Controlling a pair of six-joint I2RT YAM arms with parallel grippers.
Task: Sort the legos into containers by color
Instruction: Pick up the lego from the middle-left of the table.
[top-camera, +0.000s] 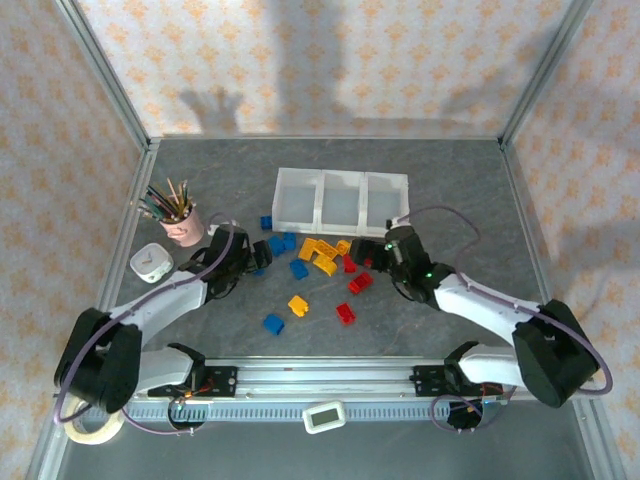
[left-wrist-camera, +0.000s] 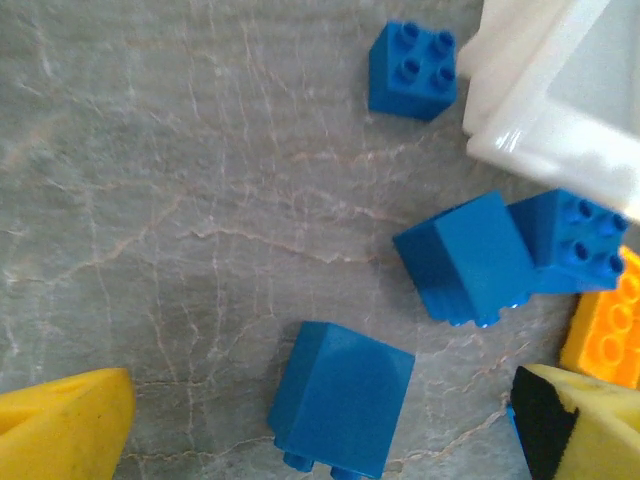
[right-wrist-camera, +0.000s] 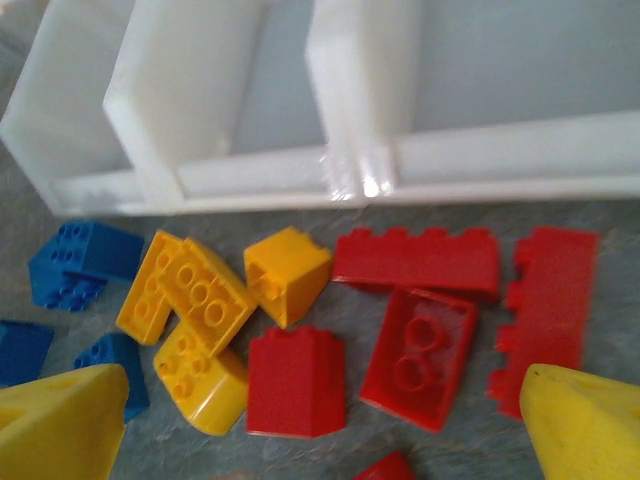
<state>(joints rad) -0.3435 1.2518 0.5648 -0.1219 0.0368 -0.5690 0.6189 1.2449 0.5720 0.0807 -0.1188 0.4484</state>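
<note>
The left jaws are still wide open but closing over the table (left-wrist-camera: 150, 200), with a blue lego (left-wrist-camera: 340, 410), tipped on its side, lying squarely between them and nearer this arm than the right. The right jaws, also spread, are being held over the red legos (right-wrist-camera: 297, 383) just beside the containers (right-wrist-camera: 480, 165).

Place: a robot lab test cell.
Frame: metal posts (top-camera: 108, 75) at the corners hold patterned wall panels (top-camera: 330, 60).
Bench: a grey stone-look bench (top-camera: 450, 180).
Machines: left arm (top-camera: 165, 298) and right arm (top-camera: 480, 303), bolted on a metal rail (top-camera: 330, 375).
</note>
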